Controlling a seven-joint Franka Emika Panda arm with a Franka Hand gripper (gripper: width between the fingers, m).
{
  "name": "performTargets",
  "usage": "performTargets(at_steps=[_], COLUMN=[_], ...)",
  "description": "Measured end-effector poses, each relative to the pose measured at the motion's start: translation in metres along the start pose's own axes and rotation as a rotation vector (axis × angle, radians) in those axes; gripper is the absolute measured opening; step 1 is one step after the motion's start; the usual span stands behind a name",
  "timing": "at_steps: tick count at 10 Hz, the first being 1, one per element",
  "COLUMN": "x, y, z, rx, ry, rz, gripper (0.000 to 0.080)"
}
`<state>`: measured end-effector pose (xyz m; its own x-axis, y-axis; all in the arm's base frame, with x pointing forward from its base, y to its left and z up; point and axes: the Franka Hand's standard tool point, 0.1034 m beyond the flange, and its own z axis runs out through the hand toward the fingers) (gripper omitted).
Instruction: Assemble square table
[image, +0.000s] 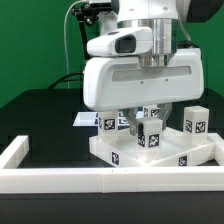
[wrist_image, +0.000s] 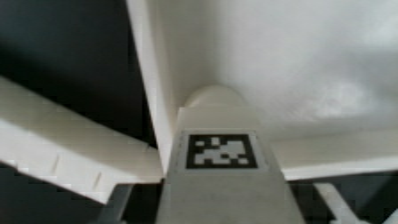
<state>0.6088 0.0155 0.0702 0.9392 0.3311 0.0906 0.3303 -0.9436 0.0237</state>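
The white square tabletop lies flat on the black table, with tags on its rim. In the wrist view the tabletop fills the far part of the picture. My gripper points straight down and is shut on a white tagged leg, holding it upright at the tabletop's near corner. In the wrist view the leg runs between my gripper's fingers, its tip against the panel. A second leg stands at the exterior view's right. More legs stand behind, partly hidden by the hand.
A long white rail borders the table in front and turns along the exterior view's left; it also crosses the wrist view. A flat white sheet lies behind the tabletop. The arm's body hides the back middle.
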Motion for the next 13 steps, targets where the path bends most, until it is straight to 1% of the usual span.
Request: performTargets(at_steps=[2, 4, 6, 7, 8, 9, 10, 11, 13], x=[-0.0026, -0.0034, -0.0032, -0.0032, -0.0032, -0.0032, -0.0032, -0.0033, -0.0032], y=[0.0071, 0.0089, 0.0084, 0.0084, 0.0084, 0.0084, 0.0084, 0.0084, 0.0084], z=[-0.0001, 0.0003, 0.0003, 0.0003, 0.0004, 0.0004, 0.0004, 0.0004, 0.0004], rx=[-0.006, -0.007, -0.007, -0.007, -0.007, -0.007, -0.007, -0.007, -0.007], ry=[-0.002, -0.001, -0.001, -0.001, -0.001, -0.001, -0.001, -0.001, -0.001], rz=[0.208, 0.37, 0.47, 0.469, 0.468, 0.468, 0.468, 0.468, 0.468], gripper=[0.0291, 0.0291, 0.0291, 0.0362, 0.0498, 0.0498, 0.0621, 0.0641, 0.0648])
